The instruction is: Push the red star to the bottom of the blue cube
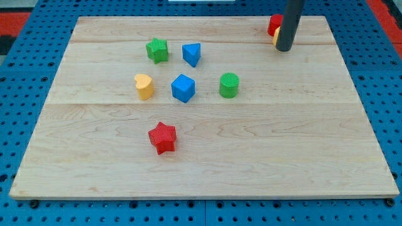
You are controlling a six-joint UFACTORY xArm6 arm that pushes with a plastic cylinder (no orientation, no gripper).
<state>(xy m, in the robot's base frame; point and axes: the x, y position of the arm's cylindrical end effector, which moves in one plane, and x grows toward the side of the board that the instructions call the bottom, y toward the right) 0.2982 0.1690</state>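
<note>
The red star (162,137) lies on the wooden board (264,150), left of centre and toward the view's bottom. The blue cube (183,88) sits above it and slightly to the right, with a clear gap between them. My tip (284,48) is at the view's top right, far from both blocks. The rod rises out of the view's top edge.
A green star (157,50) and a blue triangular block (192,54) sit above the blue cube. A yellow heart (144,86) is to its left, a green cylinder (229,85) to its right. A red block (274,24) and a yellow block (276,36) sit partly hidden behind the rod.
</note>
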